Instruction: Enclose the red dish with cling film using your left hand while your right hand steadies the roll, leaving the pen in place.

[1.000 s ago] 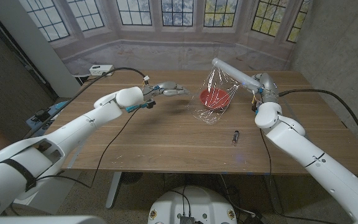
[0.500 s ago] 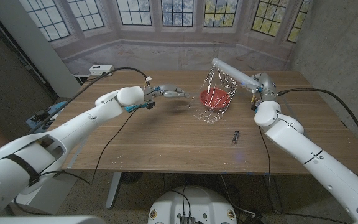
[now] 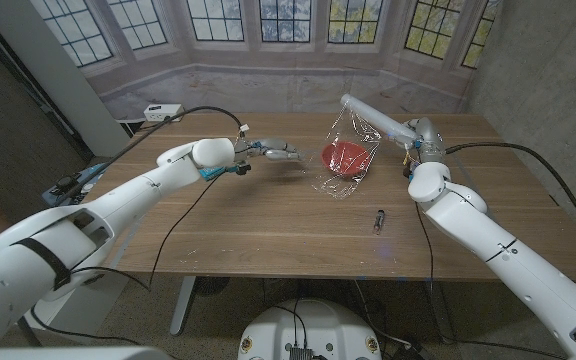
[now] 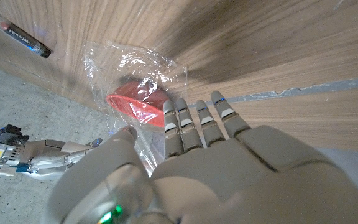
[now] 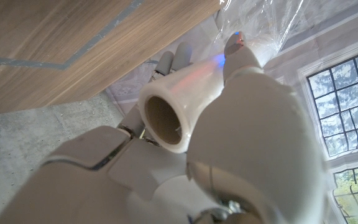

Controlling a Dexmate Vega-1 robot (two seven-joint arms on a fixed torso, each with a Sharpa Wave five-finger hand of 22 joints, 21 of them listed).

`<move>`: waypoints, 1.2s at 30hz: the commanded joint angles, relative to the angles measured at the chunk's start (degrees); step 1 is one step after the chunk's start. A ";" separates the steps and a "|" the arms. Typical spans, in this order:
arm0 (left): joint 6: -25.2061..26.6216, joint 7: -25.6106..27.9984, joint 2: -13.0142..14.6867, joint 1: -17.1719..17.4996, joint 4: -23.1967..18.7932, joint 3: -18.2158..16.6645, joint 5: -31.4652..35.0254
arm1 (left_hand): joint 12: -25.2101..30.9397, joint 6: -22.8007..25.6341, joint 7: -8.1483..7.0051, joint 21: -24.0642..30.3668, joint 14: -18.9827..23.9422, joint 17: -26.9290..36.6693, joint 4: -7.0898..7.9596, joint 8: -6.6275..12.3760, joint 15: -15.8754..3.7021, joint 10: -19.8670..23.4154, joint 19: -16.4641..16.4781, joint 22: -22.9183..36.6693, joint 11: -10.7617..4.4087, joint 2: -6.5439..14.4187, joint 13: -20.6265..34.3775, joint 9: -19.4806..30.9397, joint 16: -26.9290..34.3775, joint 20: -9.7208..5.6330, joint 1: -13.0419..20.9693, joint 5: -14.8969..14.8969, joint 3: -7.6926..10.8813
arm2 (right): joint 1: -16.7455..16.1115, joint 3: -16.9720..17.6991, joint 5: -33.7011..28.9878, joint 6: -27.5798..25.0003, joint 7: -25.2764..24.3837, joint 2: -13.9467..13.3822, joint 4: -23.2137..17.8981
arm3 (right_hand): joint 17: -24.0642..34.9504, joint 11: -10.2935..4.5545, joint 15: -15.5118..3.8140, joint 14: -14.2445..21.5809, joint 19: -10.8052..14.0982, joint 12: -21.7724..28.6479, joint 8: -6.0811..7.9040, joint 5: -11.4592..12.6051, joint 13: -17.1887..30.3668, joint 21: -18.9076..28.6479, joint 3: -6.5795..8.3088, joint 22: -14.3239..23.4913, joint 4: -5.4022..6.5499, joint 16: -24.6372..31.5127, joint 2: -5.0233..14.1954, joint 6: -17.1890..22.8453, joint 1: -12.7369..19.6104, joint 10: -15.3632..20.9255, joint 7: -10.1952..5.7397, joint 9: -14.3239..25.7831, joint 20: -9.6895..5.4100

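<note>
on my worktop (image 3: 268,230) i count one red dish (image 3: 345,158), one sheet of cling film (image 3: 353,135) draped over it, one roll (image 3: 373,115) that the sheet runs from, and one pen (image 3: 378,220). one white power strip (image 3: 163,112) lies at the far left corner. i have two hands here: one left hand (image 3: 276,150) and one right hand (image 3: 415,135).

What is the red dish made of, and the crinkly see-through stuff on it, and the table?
The dish looks like smooth red plastic, though glazed ceramic is possible: even colour, slight shine. The film is thin clear plastic: it wrinkles, glints, and shows the dish through it. The table is wood or a wood-look top: brown grain lines, matte finish.
</note>
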 commanded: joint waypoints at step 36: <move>0.87 -1.78 -1.22 -1.97 0.83 2.30 3.02 | 0.04 -0.32 0.12 -0.79 -0.21 -0.06 0.56 0.45 0.12 0.12 -0.03 0.10 -0.07 -0.13 -0.95 0.00 0.20 -0.20 -2.69 0.28 0.63 | 1.45 -0.22 3.79 2.45 1.42 -0.68 6.30 | 0.32 -7.60 -6.44 1.65 -0.52 0.12 0.12 0.28 0.20 0.95 0.00 -0.07 0.07 -0.49 7.59 9.66 0.11 8.08 -9.34 0.24 -1.79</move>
